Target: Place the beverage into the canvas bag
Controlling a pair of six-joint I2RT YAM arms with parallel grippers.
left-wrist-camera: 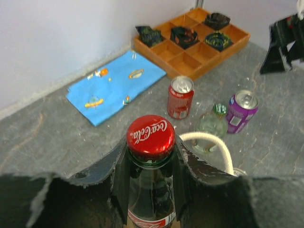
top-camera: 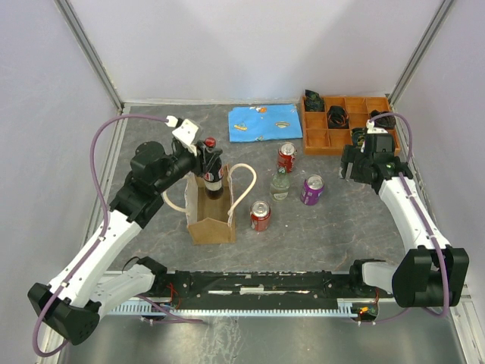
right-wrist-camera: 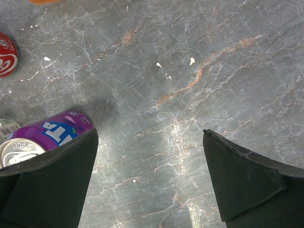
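My left gripper (top-camera: 206,161) is shut on the neck of a dark cola bottle (top-camera: 213,173) with a red cap (left-wrist-camera: 151,135). The bottle hangs upright, its lower part down inside the mouth of the tan canvas bag (top-camera: 209,206), which stands upright with cream looped handles (top-camera: 244,189). In the left wrist view the fingers (left-wrist-camera: 118,175) clamp just under the cap. My right gripper (top-camera: 362,163) is open and empty, hovering over bare table right of the purple can (top-camera: 311,189).
A red can (top-camera: 260,215) stands right of the bag, a green glass bottle (top-camera: 280,184) and another red can (top-camera: 286,157) behind it. A blue cloth (top-camera: 265,122) and a wooden tray (top-camera: 345,121) of dark items lie at the back.
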